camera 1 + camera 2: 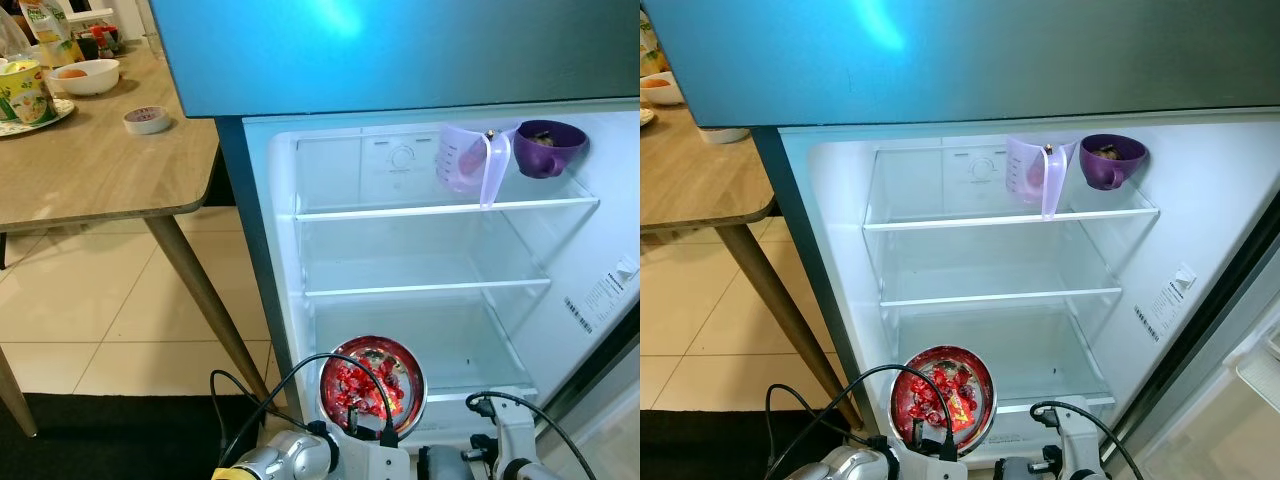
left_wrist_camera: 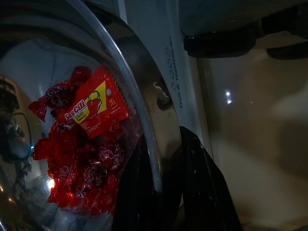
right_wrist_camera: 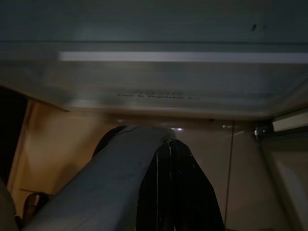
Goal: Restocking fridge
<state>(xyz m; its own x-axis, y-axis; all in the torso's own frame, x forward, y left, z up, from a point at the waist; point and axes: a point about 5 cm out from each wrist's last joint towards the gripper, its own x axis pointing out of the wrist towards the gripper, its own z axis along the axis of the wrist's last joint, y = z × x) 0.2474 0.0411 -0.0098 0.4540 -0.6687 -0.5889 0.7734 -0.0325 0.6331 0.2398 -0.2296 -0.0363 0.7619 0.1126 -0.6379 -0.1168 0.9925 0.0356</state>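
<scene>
While the left hand point(image 2: 163, 192) pinches the rim of the steel bowl of red sweets point(image 1: 372, 385), holding it low before the open fridge point(image 1: 270, 250), the bare lower shelf point(image 1: 420, 288) lies straight ahead and above. The right hand point(image 3: 175, 192) looks closed and empty.

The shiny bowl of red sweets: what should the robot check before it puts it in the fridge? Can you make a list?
1. Fridge door open: ok.
2. Grip: ok, the left gripper is pinching the rim of the round shiny metal bowl, one finger on each side.
3. Red wrapped sweets and the red chilli sauce packet inside the bowl: ok.
4. Room on the middle glass shelf: ok, it looks bare.
5. Top glass shelf: not ok on its right side, where a clear plastic measuring jug and a purple cup stand.
6. Right gripper out of the way: cannot tell.
</scene>
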